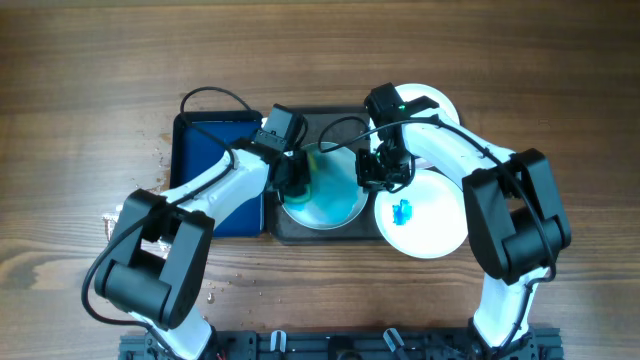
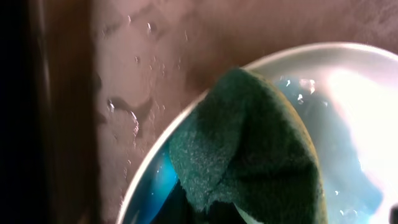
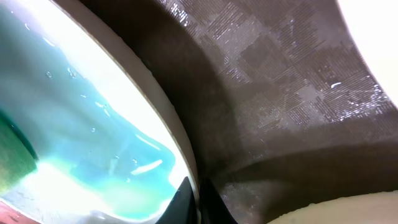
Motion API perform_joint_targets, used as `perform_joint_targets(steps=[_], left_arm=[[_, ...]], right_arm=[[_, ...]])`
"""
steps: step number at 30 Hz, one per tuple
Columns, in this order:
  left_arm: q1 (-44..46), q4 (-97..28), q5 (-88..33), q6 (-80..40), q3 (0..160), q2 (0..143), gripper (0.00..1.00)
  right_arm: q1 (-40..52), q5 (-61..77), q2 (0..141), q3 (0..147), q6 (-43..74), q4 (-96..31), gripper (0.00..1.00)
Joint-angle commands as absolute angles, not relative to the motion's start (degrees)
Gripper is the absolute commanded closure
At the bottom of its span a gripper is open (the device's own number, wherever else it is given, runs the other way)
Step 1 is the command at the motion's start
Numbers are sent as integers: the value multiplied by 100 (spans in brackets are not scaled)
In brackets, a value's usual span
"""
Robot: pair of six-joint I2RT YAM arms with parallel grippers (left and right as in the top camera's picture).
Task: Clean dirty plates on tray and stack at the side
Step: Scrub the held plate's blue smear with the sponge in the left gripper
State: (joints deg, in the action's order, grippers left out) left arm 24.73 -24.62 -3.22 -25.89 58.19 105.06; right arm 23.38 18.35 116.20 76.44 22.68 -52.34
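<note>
The left gripper [image 1: 298,182] clamps a green scouring pad [image 2: 249,143], pressed on the blue-smeared plate [image 1: 335,203] just below it in the tray [image 1: 300,236]. The right gripper [image 1: 372,178] appears to pinch this plate's rim. I think this hold must be firm, and the wiping in small circles.

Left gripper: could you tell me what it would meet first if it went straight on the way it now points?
Ahead of the left gripper, the sponge in its jaws comes first, then at once the wet plate beneath; they seem to touch, though depth is unclear.
</note>
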Motion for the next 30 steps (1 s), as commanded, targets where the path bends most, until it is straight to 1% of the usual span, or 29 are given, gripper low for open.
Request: perform_joint_targets(steps=[1, 4, 8, 12, 14, 16, 19, 20, 21, 22, 27, 30], left_arm=[[2303, -1959, 263, -1358, 5365, 11207, 96], [2303, -1278, -1341, -580, 5365, 11207, 96], [2303, -795, -2668, -21, 5365, 11207, 96], [2303, -722, -3844, 617, 5365, 11207, 96], [2296, -639, -3559, 261, 5367, 11207, 96], [2196, -642, -2451, -390, 5367, 11207, 96], [1968, -617, -2327, -158, 5369, 11207, 96], [1916, -604, -2045, -471, 5371, 11207, 96], [1848, -657, -1365, -1044, 5371, 11207, 96], [1802, -775, -882, -1358, 5371, 11207, 96], [1780, -1844, 735, -2021, 5371, 11207, 96], [1927, -2370, 589, -2003, 5371, 11207, 96]], right_arm=[[2329, 1645, 11677, 7644, 2154, -5221, 96], [2329, 1643, 11677, 7644, 2141, -5247, 96], [2329, 1640, 11677, 7644, 2139, -5290, 96], [2329, 1643, 11677, 7644, 2141, -5293, 96], [2329, 1645, 11677, 7644, 2141, -5297, 96], [2329, 1647, 11677, 7644, 2143, -5297, 96], [2329, 1645, 11679, 7644, 2137, -5301, 96], [2329, 1645, 11677, 7644, 2134, -5301, 96], [2329, 1647, 11677, 7644, 2117, -5299, 96], [2329, 1645, 11679, 7644, 2112, -5297, 96], [2329, 1647, 11677, 7644, 2102, -5264, 96], [2329, 1647, 11677, 7644, 2102, -5227, 96]])
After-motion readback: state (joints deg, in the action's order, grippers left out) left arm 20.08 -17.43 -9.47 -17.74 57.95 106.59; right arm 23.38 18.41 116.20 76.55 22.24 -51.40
